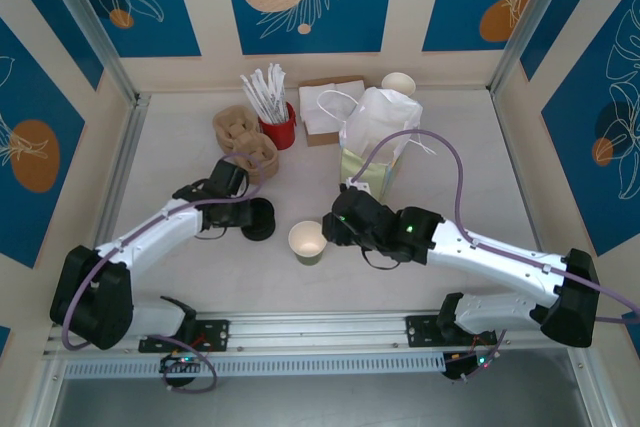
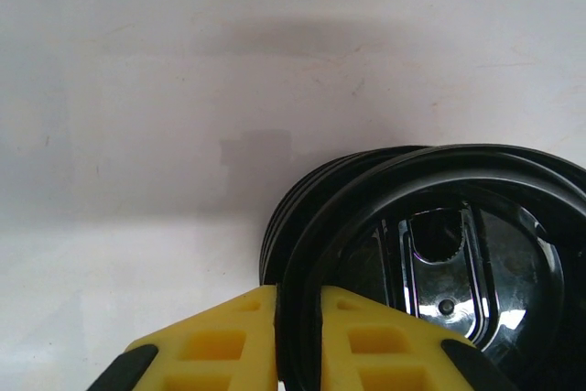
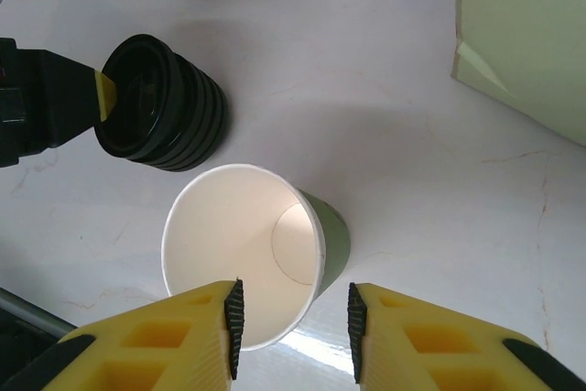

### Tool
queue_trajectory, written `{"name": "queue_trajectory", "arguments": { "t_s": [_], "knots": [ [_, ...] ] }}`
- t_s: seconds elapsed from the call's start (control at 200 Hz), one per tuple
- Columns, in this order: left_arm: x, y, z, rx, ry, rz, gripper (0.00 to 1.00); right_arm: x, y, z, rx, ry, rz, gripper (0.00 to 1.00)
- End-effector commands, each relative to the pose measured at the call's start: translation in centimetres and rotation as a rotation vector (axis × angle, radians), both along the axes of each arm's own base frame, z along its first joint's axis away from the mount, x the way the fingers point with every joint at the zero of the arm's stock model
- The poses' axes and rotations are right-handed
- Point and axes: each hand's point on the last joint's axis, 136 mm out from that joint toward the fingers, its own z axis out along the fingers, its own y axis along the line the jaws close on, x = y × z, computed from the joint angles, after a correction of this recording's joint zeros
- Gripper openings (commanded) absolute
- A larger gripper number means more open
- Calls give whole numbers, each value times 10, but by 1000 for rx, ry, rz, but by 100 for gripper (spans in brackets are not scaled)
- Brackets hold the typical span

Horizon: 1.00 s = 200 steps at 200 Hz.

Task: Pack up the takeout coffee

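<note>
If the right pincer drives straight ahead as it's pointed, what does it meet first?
Probably the lidless olive-green cup: its rim and wall line up with the gap of the right pincer, though depth is unclear.

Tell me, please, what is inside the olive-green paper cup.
Nothing: the paper cup stands lidless, its white wall and bottom bare. A finger of the right gripper covers a sliver of its rim.

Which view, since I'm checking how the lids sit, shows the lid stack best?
Right wrist: the whole lid stack shows from above, ribbed side included. Left wrist shows it close but cropped, the left tool gripping its top rim. Top external shows a small dark shape beside the left arm.
</note>
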Motion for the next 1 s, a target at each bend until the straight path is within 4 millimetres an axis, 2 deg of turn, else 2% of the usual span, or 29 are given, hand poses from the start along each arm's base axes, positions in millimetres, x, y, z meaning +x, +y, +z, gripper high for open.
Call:
{"name": "queue_trajectory", "arguments": {
  "t_s": [0.0,0.185,0.305,0.53,0.695,0.995],
  "knots": [
    [2,-4,22,17,-42,-29,15,4,2,29,68,-31,-9,38],
    [-4,-10,54,-1,-84,-47,15,2,14,51,123,-27,34,39],
    [-14,-21,77,-25,-110,-82,15,1,24,68,156,-23,72,39],
    [-37,-39,117,-65,-200,-142,15,4,33,81,159,-33,95,50],
    [-49,-54,130,-115,-226,-177,15,1,45,81,159,-10,140,54],
    [-56,-71,142,-153,-248,-214,15,1,58,75,147,23,176,55]
  ]
}}
